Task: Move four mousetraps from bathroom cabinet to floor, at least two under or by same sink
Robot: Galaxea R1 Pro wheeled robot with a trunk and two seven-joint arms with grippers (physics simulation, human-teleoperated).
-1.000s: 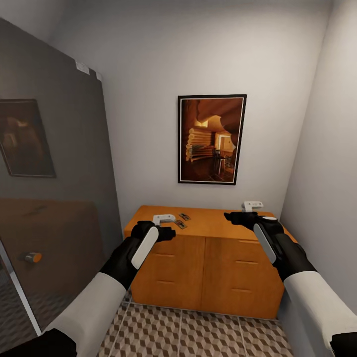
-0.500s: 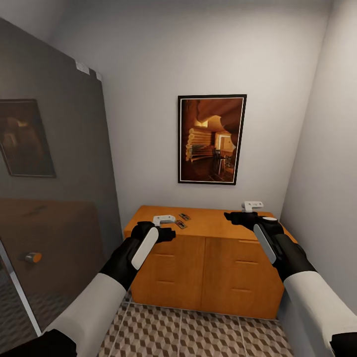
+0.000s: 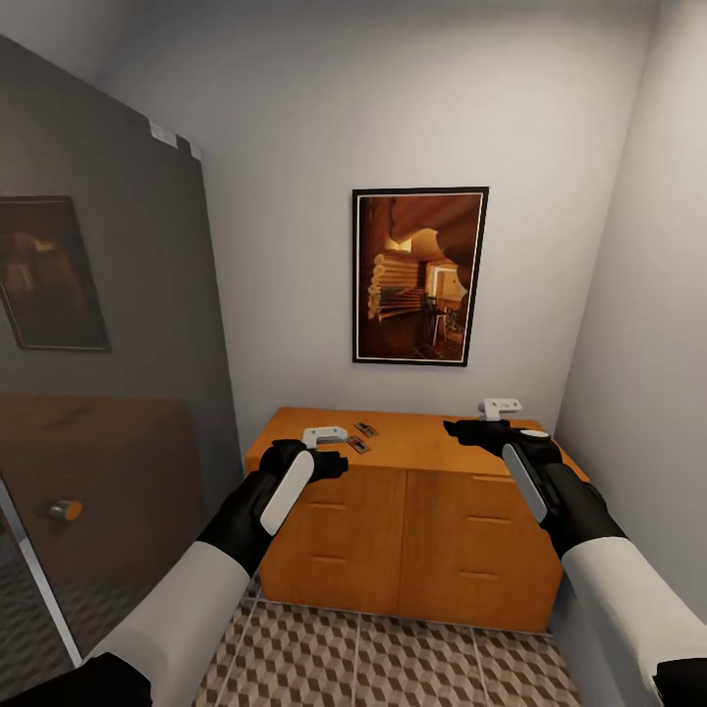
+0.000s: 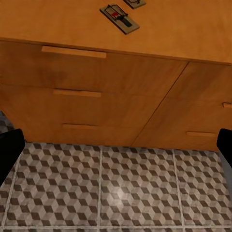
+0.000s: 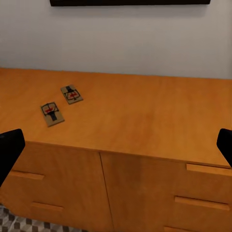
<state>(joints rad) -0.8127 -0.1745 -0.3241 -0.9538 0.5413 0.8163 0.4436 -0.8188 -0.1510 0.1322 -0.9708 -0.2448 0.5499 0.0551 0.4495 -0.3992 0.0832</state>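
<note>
Two traps (image 5: 61,104) on cabinet (image 3: 412,511) top, near left-front edge. L claw (image 3: 329,463) & R claw (image 3: 462,428) both apart, empty, in front of it. Risk: thin flat traps may skid off edge during pinch.

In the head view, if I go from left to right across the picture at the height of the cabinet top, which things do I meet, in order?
Dark glass panel → left gripper → mousetraps on the cabinet top → right gripper → right-hand wall.
</note>
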